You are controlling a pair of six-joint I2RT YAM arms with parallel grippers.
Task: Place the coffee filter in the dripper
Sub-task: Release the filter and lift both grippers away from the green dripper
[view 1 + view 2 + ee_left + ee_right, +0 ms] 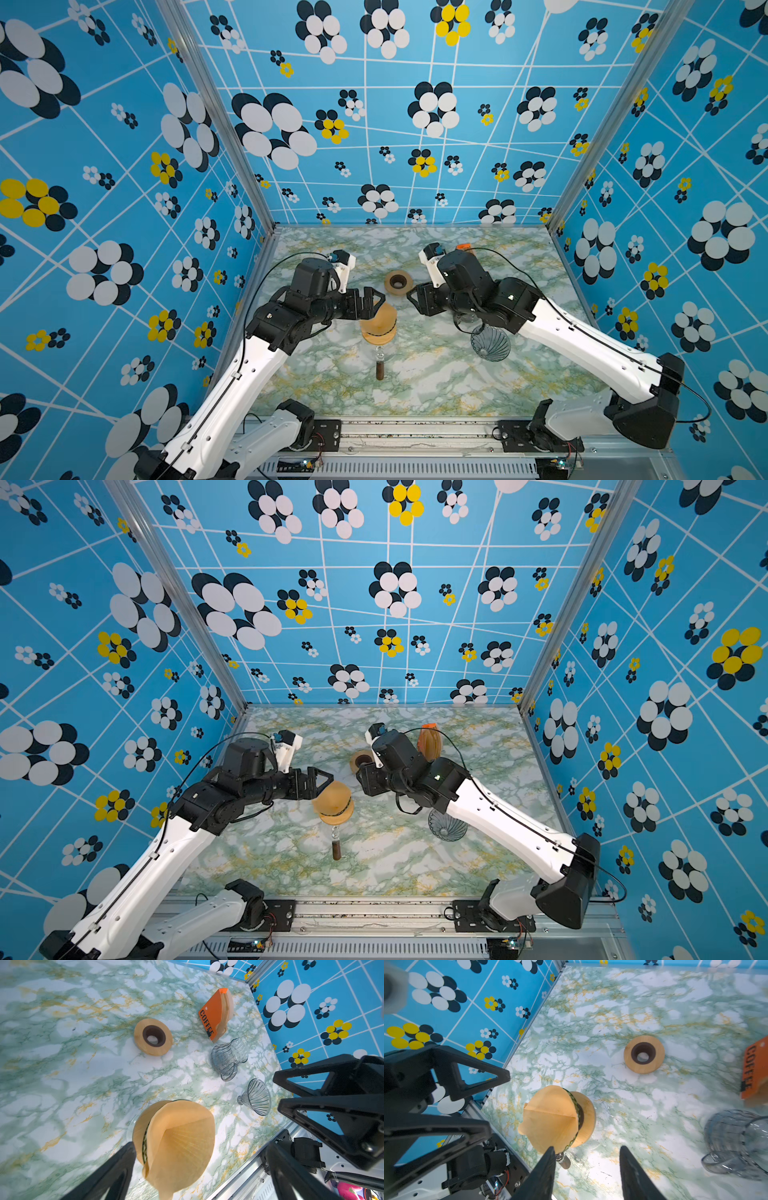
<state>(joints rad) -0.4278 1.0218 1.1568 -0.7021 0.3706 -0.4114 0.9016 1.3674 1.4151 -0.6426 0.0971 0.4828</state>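
Observation:
The brown paper coffee filter (182,1142) sits opened out in the mouth of the dripper (376,334), which has a wooden collar (586,1118) and a dark handle (379,370). It stands mid-table in both top views. My left gripper (376,301) hovers just over the filter (384,316), open, its fingers (116,1167) wide on either side of the paper without pinching it. My right gripper (411,297) is open too, a little to the right of the filter (550,1120); only bare table shows between its fingers (546,1172).
A loose wooden ring (398,282) lies behind the dripper. An orange coffee filter packet (214,1014) stands at the back right. A ribbed glass jug (228,1057) and a bare glass cone (490,343) lie under my right arm. Walls close in three sides.

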